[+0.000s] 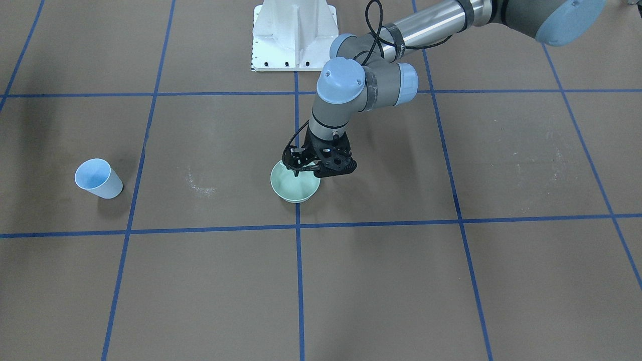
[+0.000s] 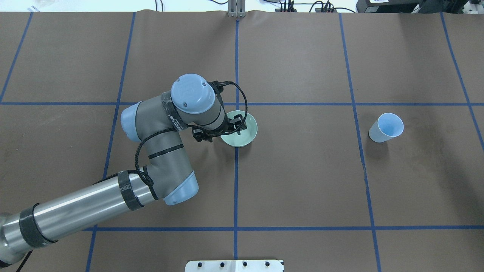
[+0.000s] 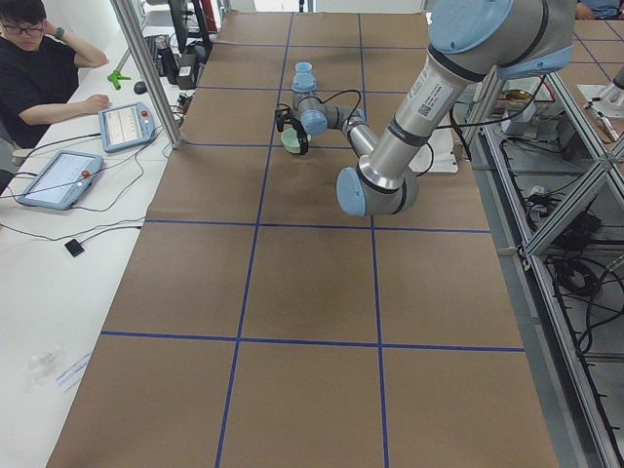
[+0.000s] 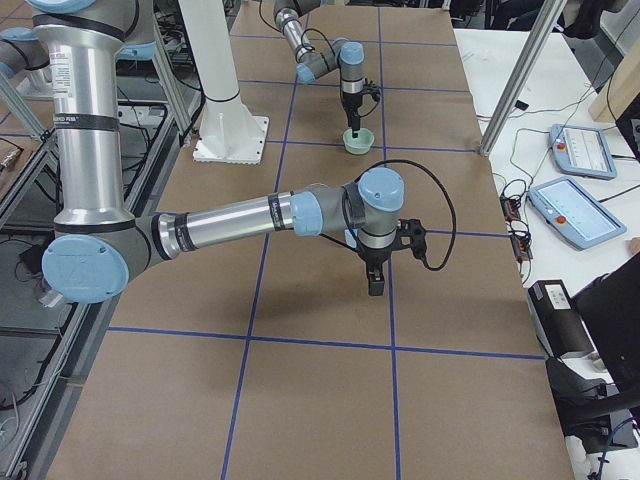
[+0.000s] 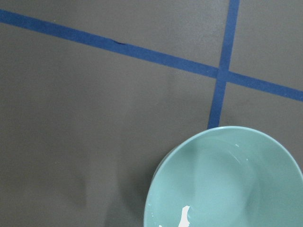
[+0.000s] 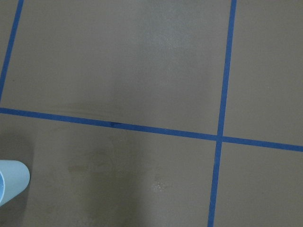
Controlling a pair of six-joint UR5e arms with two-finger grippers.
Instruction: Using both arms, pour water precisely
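A mint-green bowl (image 1: 296,186) stands on the brown table at a crossing of blue tape lines. My left gripper (image 1: 313,172) hangs low over the bowl's rim on the robot's side, jaws spread, gripping nothing that I can see. It also shows in the overhead view (image 2: 236,125). The left wrist view shows the bowl (image 5: 222,179) with a whitish glint (image 5: 184,216) low inside, perhaps water. A light blue cup (image 2: 385,127) stands upright far to the bowl's right. My right gripper (image 4: 376,288) shows only in the exterior right view, pointing down; its jaws are open. The cup's edge (image 6: 10,182) shows in the right wrist view.
The white pedestal base (image 1: 293,35) stands at the table's robot side. A seated operator (image 3: 39,73) and two tablets (image 3: 60,175) are at a side bench. Metal frame posts (image 4: 520,80) stand along the table's edge.
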